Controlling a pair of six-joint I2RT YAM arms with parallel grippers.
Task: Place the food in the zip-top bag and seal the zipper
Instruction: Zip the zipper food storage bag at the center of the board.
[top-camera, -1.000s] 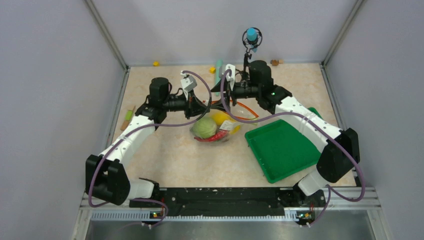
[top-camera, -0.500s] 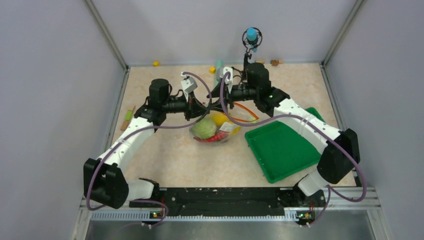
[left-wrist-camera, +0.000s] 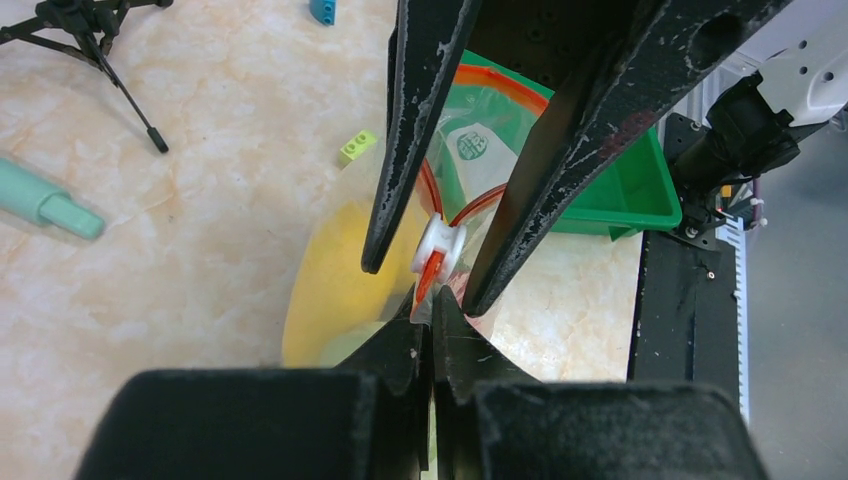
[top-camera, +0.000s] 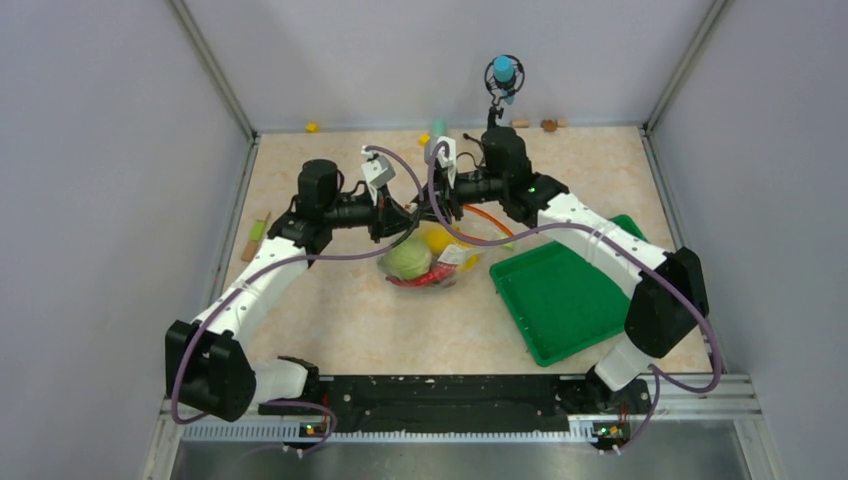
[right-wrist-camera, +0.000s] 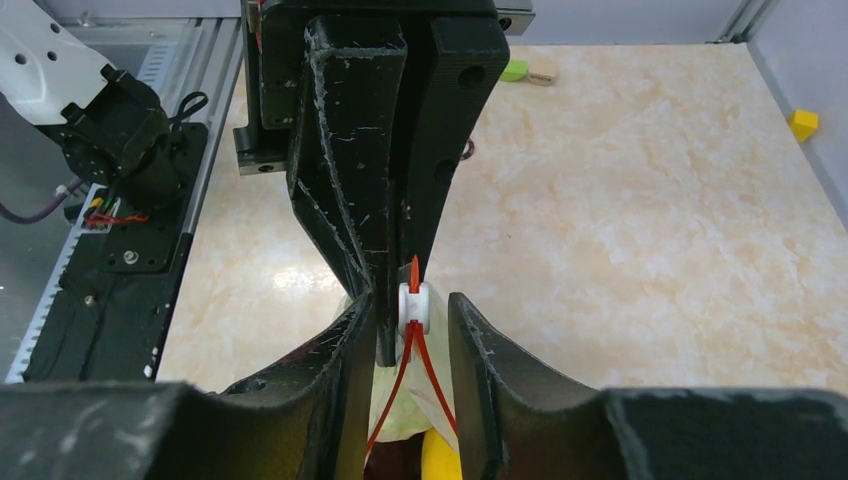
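Lying right of zip-top bag [top-camera: 425, 262], green tray [top-camera: 560, 300]; left gripper [left-wrist-camera: 432, 300] jaws clamping zipper [left-wrist-camera: 431, 273], right gripper [right-wrist-camera: 410, 298] jaws narrowly straddling slider [right-wrist-camera: 413, 306].

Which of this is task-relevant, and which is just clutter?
Job: zip-top bag, zipper, white slider, food inside the bag.
Clutter: green tray, teal stick, yellow-green block, blue block, tripod.
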